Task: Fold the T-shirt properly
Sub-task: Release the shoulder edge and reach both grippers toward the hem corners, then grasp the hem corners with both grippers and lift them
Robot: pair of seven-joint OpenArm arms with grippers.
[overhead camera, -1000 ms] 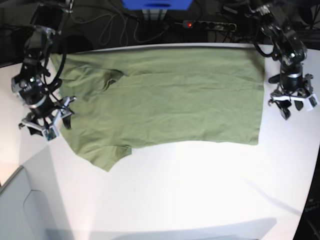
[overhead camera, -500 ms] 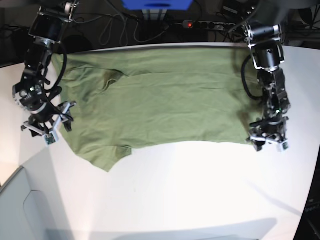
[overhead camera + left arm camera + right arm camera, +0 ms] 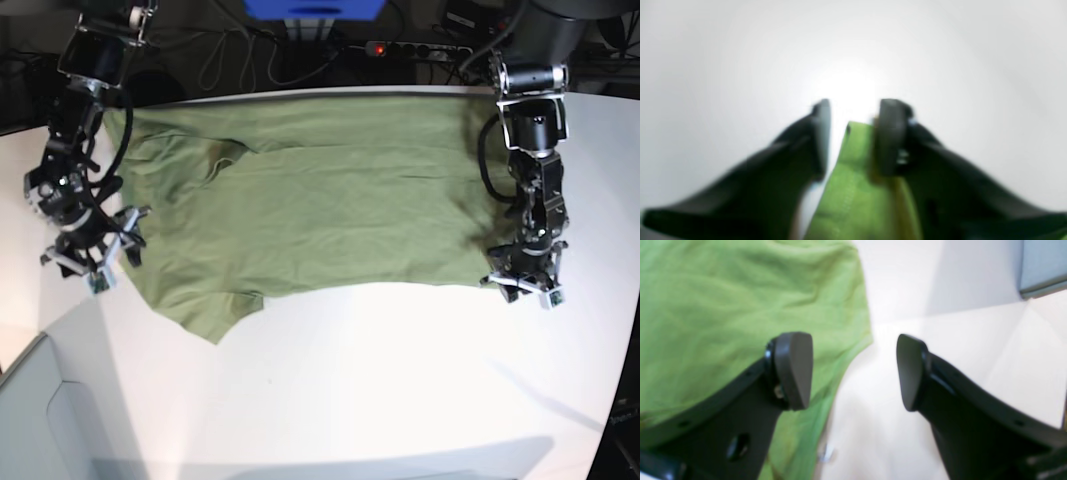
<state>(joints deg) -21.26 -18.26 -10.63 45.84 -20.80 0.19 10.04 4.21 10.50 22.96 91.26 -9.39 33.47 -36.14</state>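
The olive-green T-shirt (image 3: 330, 200) lies spread flat on the white table (image 3: 400, 380), sleeves toward the base view's left. My left gripper (image 3: 525, 285) is down at the shirt's front right corner. In the left wrist view the hem corner of the T-shirt (image 3: 853, 186) sits between the narrowed jaws of that gripper (image 3: 853, 113). One pad (image 3: 890, 140) touches the cloth, and a sliver of gap shows at the other. My right gripper (image 3: 88, 262) stands open at the shirt's left edge. In the right wrist view this gripper (image 3: 853, 370) has one finger over the T-shirt (image 3: 723, 306) and the other over bare table.
A grey-blue panel (image 3: 40, 420) lies at the table's front left corner and also shows as a grey-blue panel (image 3: 1043, 266) in the right wrist view. Behind the table's back edge are a power strip (image 3: 415, 48), cables and a blue box (image 3: 315, 10).
My left arm swung from beside the shirt's right edge down onto its front right corner, and its jaws narrowed around the hem. The right arm barely shifted.
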